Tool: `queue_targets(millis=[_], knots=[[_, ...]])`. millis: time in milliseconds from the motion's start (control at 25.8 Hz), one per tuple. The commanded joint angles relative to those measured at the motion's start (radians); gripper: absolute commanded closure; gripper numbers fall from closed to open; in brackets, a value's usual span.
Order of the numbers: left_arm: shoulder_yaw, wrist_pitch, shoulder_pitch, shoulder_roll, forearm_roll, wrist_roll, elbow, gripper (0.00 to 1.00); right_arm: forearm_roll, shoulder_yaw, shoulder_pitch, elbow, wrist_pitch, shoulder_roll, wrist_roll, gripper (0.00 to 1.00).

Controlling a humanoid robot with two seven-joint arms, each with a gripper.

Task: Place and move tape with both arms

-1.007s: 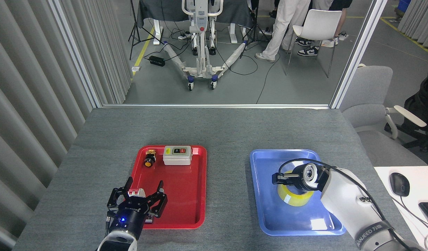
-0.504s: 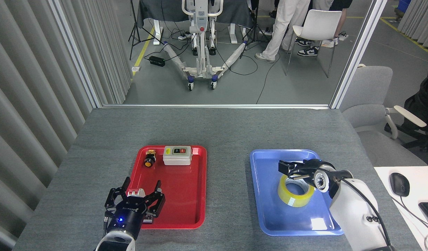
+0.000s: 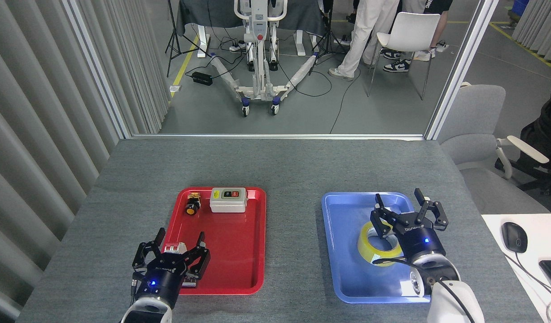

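The tape (image 3: 369, 244), a yellow translucent roll with a white core, lies flat in the blue tray (image 3: 347, 278) on the right. My right gripper (image 3: 399, 199) stands just right of and above the roll, its black fingers spread open and empty, partly covering the roll's right side. My left gripper (image 3: 180, 237) is open at the lower left corner of the red tray (image 3: 239, 251), holding nothing. A small white part shows between its fingers.
In the red tray's far end sit a grey switch box (image 3: 228, 199) and a small yellow-and-black push button (image 3: 193, 204). A white desk with a mouse (image 3: 514, 237) borders the table at right. Grey chairs (image 3: 477, 130) stand behind it.
My right arm has swung round and drawn back toward me, its gripper turning from sideways over the tape to pointing away, open beside the roll. The left gripper has drifted slightly left.
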Motion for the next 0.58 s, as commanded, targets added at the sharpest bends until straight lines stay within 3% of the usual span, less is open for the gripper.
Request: queue_targets(millis=[0, 155, 542], knots=[[0.0, 0.0, 0.001, 0.003, 0.0, 0.001, 0.0, 0.0, 0.007, -0.036, 0.142, -0.14, -0.001, 0.021, 0.008, 0.01], [0.0, 0.0, 0.003, 0.002, 0.0, 0.001, -0.001, 0.0, 0.001, -0.061, 0.22, -0.227, -0.001, 0.029, 0.12, 0.01], [0.014, 0.0, 0.001, 0.003, 0.0, 0.002, 0.004, 0.0, -0.023, -0.073, 0.35, -0.35, 0.007, 0.055, 0.131, 0.0]])
